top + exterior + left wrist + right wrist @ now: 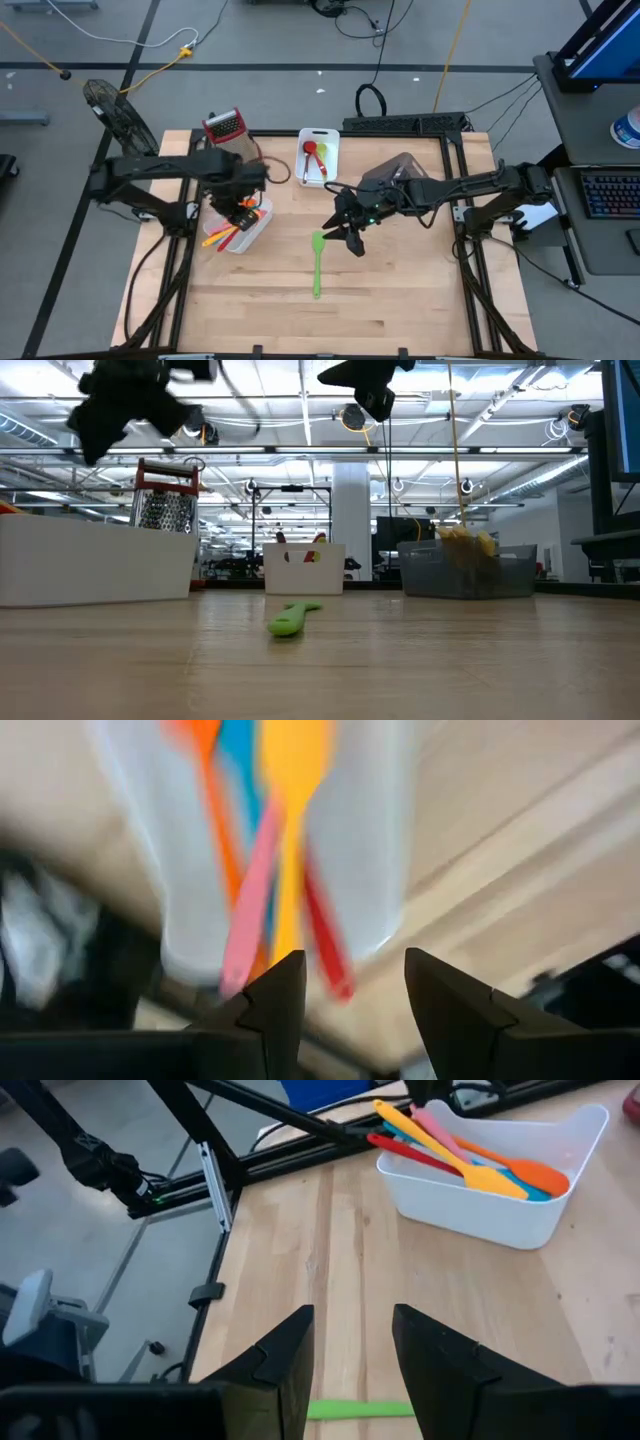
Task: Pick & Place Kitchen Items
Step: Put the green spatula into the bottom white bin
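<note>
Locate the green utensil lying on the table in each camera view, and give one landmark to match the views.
High view: green utensil lies lengthwise near the table's middle, just below the right gripper.
Low view: centre foreground on the wood, alone.
Left wrist view: not in it.
Right wrist view: a green strip at the bottom edge, between the fingers.
Shared landmark: the white bin of utensils.
</note>
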